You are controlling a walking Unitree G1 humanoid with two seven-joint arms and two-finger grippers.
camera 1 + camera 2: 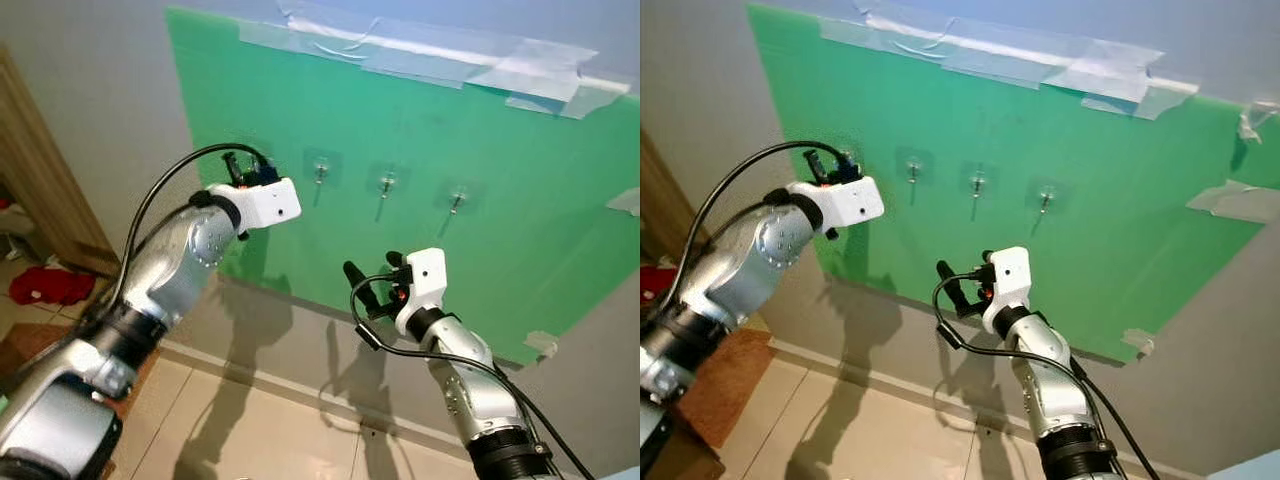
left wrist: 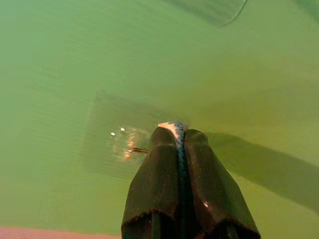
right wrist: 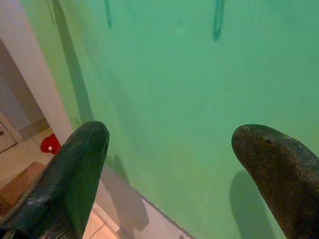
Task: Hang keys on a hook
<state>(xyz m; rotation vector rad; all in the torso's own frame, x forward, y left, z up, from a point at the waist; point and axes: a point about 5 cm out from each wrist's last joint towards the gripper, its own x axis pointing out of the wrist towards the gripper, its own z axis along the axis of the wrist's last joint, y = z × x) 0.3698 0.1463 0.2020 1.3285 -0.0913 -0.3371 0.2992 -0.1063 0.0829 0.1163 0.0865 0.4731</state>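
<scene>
A green board (image 1: 520,230) is taped to the wall and carries a row of small clear-backed hooks (image 1: 320,172). My left gripper (image 1: 240,165) is raised to the leftmost hook (image 2: 124,144), its tips almost touching the board beside it. Its fingers (image 2: 159,169) are shut on a thin blue and white cord (image 2: 178,144); the keys themselves are hidden. My right gripper (image 1: 372,268) hangs lower, in front of the board's bottom part. It is open, with nothing between its fingers (image 3: 75,174).
Three more hooks (image 1: 387,183) (image 1: 457,200) stand free to the right of the left gripper. A wooden door frame (image 1: 40,190) and a red cloth (image 1: 50,285) on the floor lie at the left. Tiled floor (image 1: 270,430) runs below the wall.
</scene>
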